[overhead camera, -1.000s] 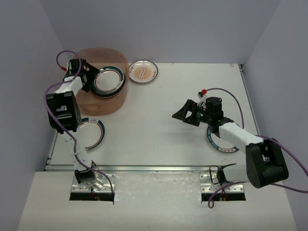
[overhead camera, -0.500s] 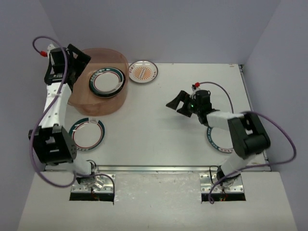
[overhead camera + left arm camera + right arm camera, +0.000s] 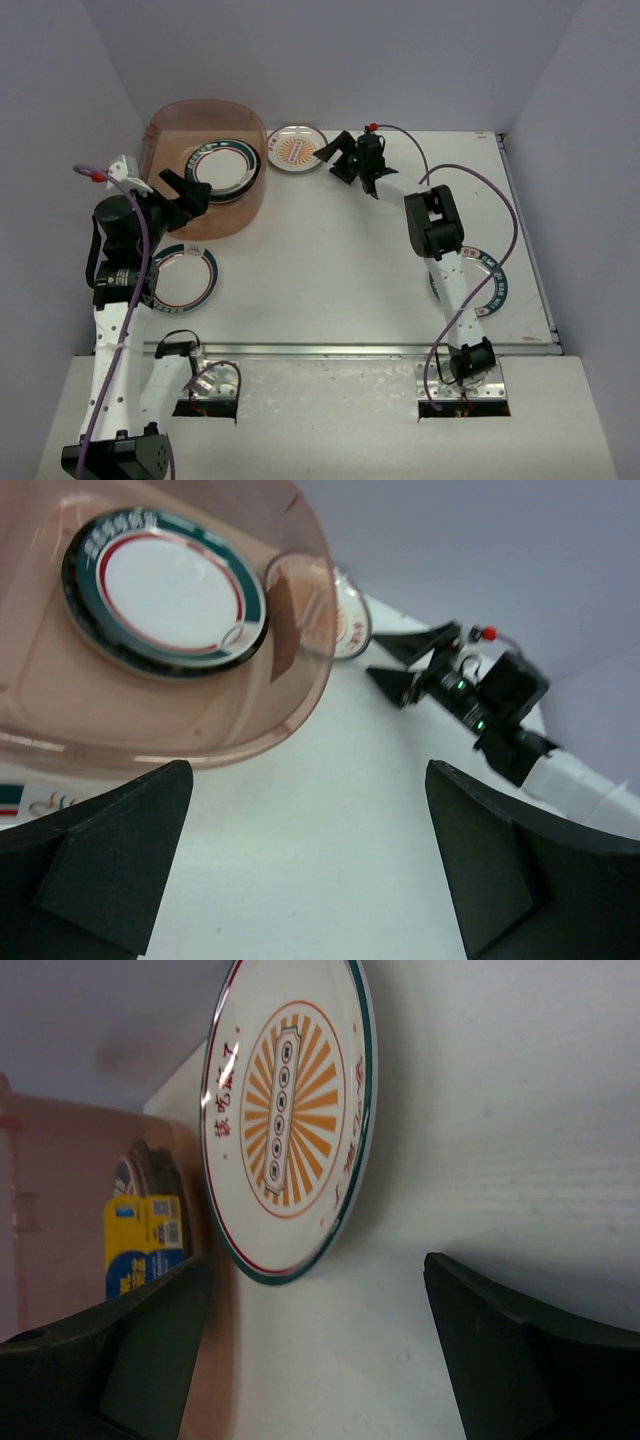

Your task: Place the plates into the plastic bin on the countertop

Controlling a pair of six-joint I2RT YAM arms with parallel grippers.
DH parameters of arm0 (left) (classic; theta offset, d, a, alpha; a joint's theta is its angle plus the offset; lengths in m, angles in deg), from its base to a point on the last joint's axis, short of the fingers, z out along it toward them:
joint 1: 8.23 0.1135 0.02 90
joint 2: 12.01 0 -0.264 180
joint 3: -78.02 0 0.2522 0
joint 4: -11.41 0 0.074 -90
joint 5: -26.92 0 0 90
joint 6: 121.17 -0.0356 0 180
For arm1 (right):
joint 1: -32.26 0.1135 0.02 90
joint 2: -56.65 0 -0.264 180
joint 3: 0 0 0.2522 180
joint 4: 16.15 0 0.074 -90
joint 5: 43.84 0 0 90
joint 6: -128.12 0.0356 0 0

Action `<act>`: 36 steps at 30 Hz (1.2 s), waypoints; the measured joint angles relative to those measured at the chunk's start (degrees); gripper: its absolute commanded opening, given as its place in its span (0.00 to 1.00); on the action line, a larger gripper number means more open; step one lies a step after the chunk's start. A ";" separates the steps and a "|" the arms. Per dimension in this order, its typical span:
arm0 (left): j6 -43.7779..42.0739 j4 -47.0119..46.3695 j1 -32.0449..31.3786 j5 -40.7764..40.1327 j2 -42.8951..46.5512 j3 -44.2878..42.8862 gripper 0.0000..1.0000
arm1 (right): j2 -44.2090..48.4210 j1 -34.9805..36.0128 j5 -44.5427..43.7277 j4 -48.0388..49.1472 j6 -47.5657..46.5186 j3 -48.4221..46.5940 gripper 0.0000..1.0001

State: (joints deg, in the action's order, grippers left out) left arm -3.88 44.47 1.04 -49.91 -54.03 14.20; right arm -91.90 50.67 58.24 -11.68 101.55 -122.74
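Observation:
The pinkish plastic bin [image 3: 171, 212] stands at the far left of the white countertop [image 3: 330, 260], with stacked teal-rimmed plates [image 3: 225, 170] inside. An orange sunburst plate [image 3: 298, 150] lies just right of the bin. My right gripper [image 3: 331, 160] is open and empty, right beside that plate's right edge; the plate fills the right wrist view [image 3: 285, 1110] ahead of the gripper [image 3: 320, 1350]. My left gripper [image 3: 188, 195] is open and empty at the bin's near-left wall. A white teal-rimmed plate [image 3: 185, 278] lies near left, another [image 3: 490, 285] near right, partly under the right arm.
In the left wrist view the left gripper [image 3: 310, 880] hovers over bare table, with the bin [image 3: 200, 710] and its plates [image 3: 165, 590] ahead and the right gripper [image 3: 410, 665] beyond. Grey walls enclose the table. A metal rail [image 3: 330, 349] runs along the front edge.
The right gripper has swung from mid-table toward the back, up to the orange sunburst plate. The left gripper has pulled back from over the bin toward its near side.

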 measured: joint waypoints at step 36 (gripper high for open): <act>-1.47 -3.52 -15.88 14.46 -16.05 0.30 1.00 | 66.19 1.68 -4.81 -10.55 -23.27 57.70 0.00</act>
State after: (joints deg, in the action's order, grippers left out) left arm -5.36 40.96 -14.84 -35.45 -70.08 14.49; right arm -25.71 52.36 53.43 -22.23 78.28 -65.04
